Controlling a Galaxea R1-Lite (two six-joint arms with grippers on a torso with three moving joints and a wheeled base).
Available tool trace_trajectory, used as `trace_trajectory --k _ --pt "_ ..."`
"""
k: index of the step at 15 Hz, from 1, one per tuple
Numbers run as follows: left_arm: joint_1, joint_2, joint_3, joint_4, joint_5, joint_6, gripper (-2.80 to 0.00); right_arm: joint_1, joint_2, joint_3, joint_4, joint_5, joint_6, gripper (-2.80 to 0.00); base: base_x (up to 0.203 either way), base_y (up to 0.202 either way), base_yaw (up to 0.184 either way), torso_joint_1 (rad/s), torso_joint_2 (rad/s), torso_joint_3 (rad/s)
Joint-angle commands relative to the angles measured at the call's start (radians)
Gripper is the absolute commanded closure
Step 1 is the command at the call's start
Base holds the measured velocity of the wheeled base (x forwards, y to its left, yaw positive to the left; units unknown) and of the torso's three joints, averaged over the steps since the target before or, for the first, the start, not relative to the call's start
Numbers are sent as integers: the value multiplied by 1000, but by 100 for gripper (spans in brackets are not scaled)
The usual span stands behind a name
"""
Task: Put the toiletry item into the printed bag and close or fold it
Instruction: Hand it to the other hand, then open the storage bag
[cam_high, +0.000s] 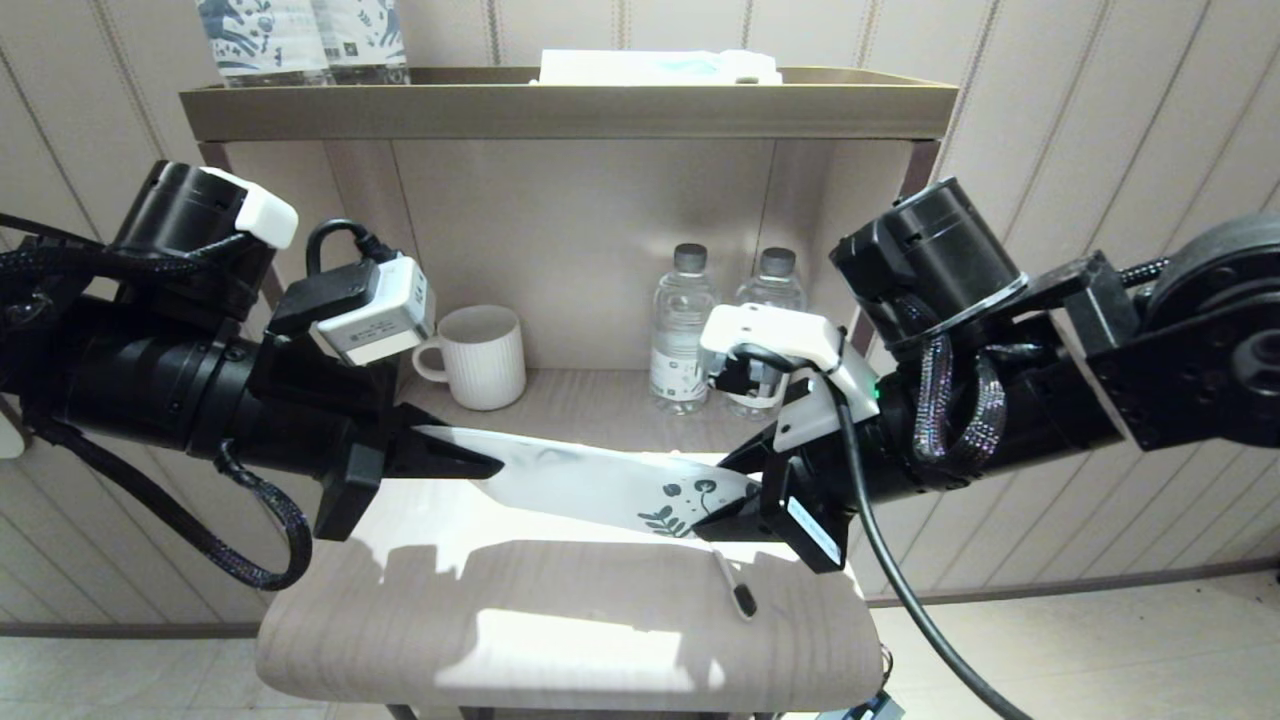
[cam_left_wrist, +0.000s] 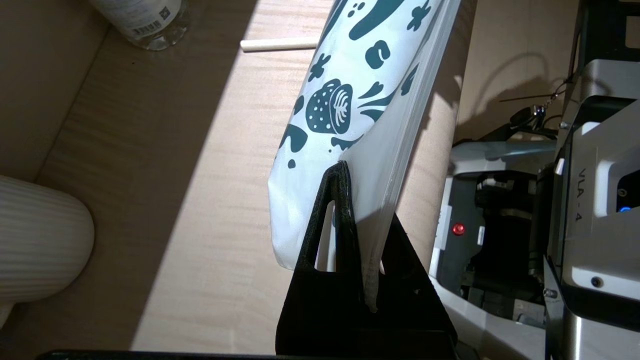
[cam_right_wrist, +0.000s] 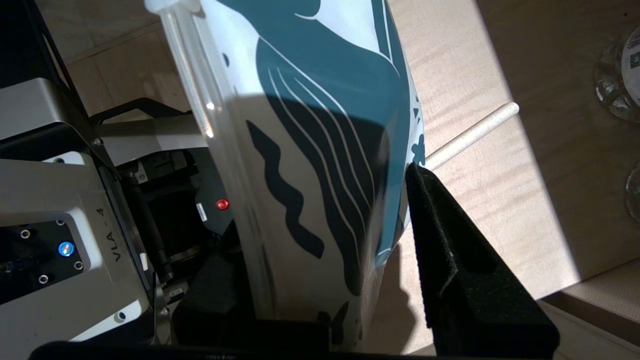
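**Bag held at both ends; stick not yet inside**

The bag (cam_high: 600, 485) is held above the table (cam_high: 560, 620), stretched between the two grippers. The left gripper (cam_high: 455, 455) is clamped fully shut on the plain end; in the left wrist view the film is seen pinched between its fingers (cam_left_wrist: 332, 220). The right gripper (cam_high: 745, 500) is at the printed end. Its fingers (cam_right_wrist: 450, 250) are partly open, with one pad just beside the film and the bag lying between the jaws; whether a firm grip is made there cannot be told.

The stick (cam_high: 735, 585) is lying on the table just below the right fingers, apart from the bag, bristled head toward the table's front edge. Its white shaft (cam_right_wrist: 475, 132) is seen past the right fingertip, beyond the bag.

Step judged: bag handling before insertion; stick not loaded, bag not folded.

Next move, as judged: the bag has to be held by the right gripper, the left gripper has to be freed, and the stick picked off the table. A thin shaft lying flat calls for a low, precise pinch.
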Motion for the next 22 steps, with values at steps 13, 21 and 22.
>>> trace_trajectory --k 13,21,22 --pt "-1 -3 -29 -6 -30 2 -280 22 -11 18 8 -4 -4 0 0 0 0 0 0 0" --pt "-69 12 -167 -37 -54 -36 -280 73 -11 9 71 -35 -7 0 0 0 0 0 0 0" --pt "-71 10 -181 -24 -50 -39 -280 72 -9 0 86 -35 -5 0 0 0 0 0 0 0"
